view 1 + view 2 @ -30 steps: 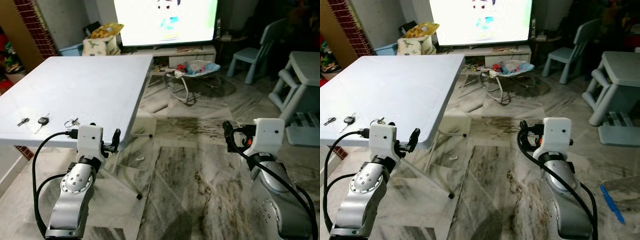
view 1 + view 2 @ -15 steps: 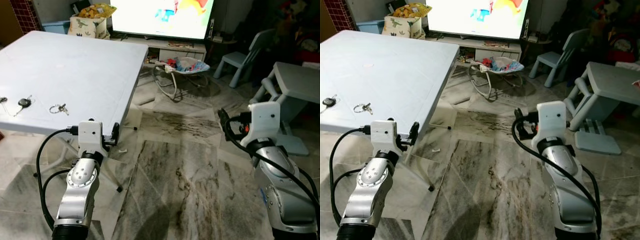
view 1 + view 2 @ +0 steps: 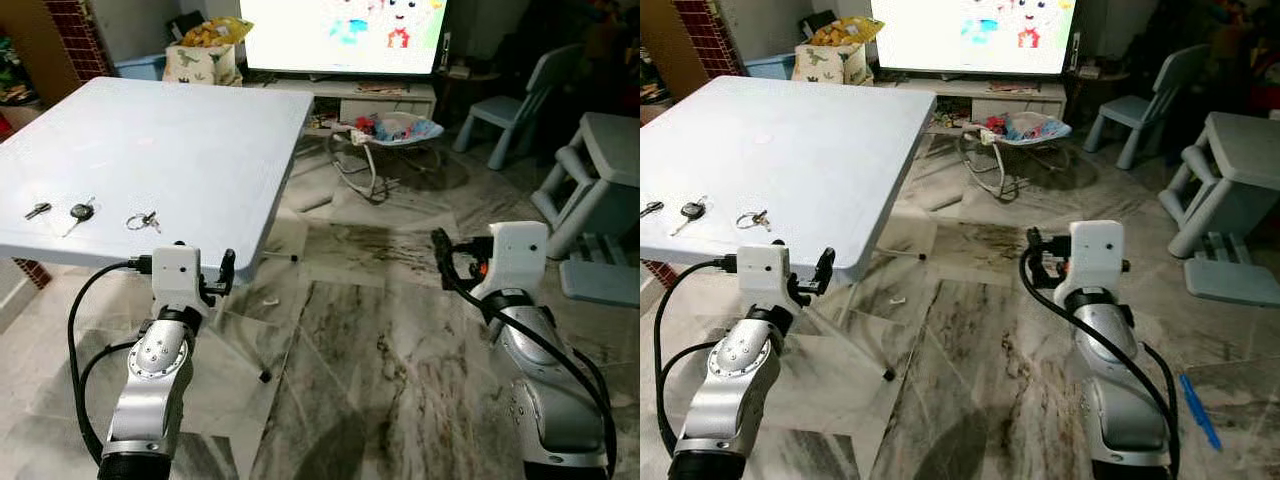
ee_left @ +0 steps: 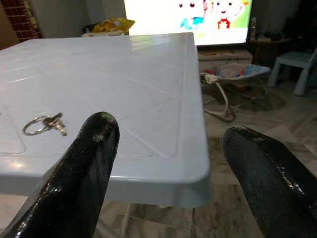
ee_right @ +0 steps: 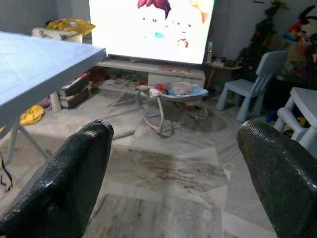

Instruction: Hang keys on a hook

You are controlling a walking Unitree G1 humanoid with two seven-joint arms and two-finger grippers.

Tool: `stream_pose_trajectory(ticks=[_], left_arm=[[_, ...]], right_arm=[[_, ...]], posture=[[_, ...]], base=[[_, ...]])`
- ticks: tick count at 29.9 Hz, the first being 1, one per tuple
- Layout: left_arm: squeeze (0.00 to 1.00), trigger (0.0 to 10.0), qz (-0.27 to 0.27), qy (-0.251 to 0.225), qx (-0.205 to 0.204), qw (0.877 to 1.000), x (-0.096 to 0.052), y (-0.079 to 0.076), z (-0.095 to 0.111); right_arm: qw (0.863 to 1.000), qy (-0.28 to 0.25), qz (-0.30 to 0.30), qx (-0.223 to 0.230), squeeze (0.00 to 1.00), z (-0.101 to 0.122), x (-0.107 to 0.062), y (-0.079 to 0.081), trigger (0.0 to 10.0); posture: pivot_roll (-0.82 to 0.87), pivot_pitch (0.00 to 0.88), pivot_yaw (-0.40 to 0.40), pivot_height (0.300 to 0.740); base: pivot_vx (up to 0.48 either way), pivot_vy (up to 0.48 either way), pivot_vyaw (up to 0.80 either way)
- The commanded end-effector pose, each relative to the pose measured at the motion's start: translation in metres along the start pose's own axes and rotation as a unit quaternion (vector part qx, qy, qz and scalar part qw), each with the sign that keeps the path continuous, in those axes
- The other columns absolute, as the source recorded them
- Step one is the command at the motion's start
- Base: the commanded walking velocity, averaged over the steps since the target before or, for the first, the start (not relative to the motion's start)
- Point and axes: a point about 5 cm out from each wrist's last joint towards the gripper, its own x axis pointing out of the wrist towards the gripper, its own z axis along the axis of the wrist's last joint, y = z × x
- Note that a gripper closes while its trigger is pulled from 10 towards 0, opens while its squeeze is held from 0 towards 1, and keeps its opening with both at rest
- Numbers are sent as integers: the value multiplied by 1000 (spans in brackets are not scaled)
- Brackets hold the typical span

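Note:
Three sets of keys lie near the front left of the white folding table: a key ring with small keys, a black-headed key and a small dark key. The key ring also shows in the left wrist view. My left gripper is open and empty, held just below and in front of the table's near edge, to the right of the keys. My right gripper is open and empty over the marble floor, well away from the table.
A bright television stands beyond the table, with a baby bouncer on the floor before it. A light blue child's chair and small blue table stand at the right. A blue pen lies on the floor.
The camera has swung back to the left, so the table and keys sit further right in view. Both arms hold the same pose with open fingers.

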Motion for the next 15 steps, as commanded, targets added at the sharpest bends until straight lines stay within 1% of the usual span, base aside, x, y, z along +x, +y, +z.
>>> stream_pose_trajectory(ticks=[1,8,12,15], left_arm=[[0,10000,-7,-5,2,1000,0,-1,2],[0,10000,-9,-5,-5,1000,2,-1,5],[0,10000,-6,-5,-10,1000,2,0,6],[0,10000,-2,-5,-9,1000,1,2,6]], right_arm=[[1000,-3,-13,3,0,2,3,-4,10000],[1000,-1,-15,4,0,1,2,-7,10000],[1000,2,-21,12,0,-3,1,-8,10000],[1000,-4,-7,14,0,-1,1,-1,10000]], posture=[[-75,0,50,740],[-75,0,50,740],[-72,0,48,740],[-68,0,45,740]], base=[[0,0,0],[0,0,0],[0,0,0],[0,384,0]])
